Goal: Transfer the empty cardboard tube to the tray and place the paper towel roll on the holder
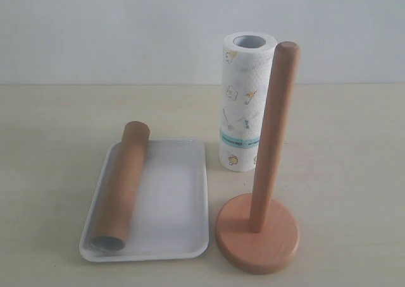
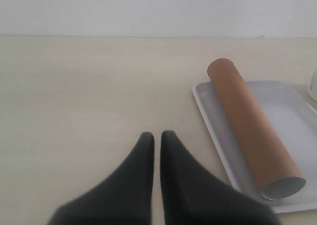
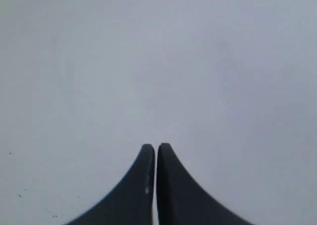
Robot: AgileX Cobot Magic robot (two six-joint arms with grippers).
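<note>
The exterior view shows all four things but no arms. The white tray lies flat on the pale table. The empty cardboard tube lies in the tray, along its left side. Its near open end sits in the tray's near left corner. Its far end pokes out past the tray's far rim.

The holder stands on the table just beside the tray's near right corner. Its stick points straight up and has nothing on it. The paper towel roll stands on its end on the table, behind the holder and a little to its left. It is near the tray's far right corner. The holder's stick hides a strip of the roll in this view.

The left wrist view shows what the exterior view does not: the left gripper. Its two black fingers are pressed almost together, with only a thin line between them. They hold nothing. Bare table is under them, and the tray and tube lie off to one side, apart from them. This view also looks into the tube's open end, which is hollow and pale inside. It does not show the holder.

The right wrist view shows only the right gripper. Its fingers are pressed together too, with nothing in them. All around them is plain pale grey, and I cannot tell what that is.
</note>
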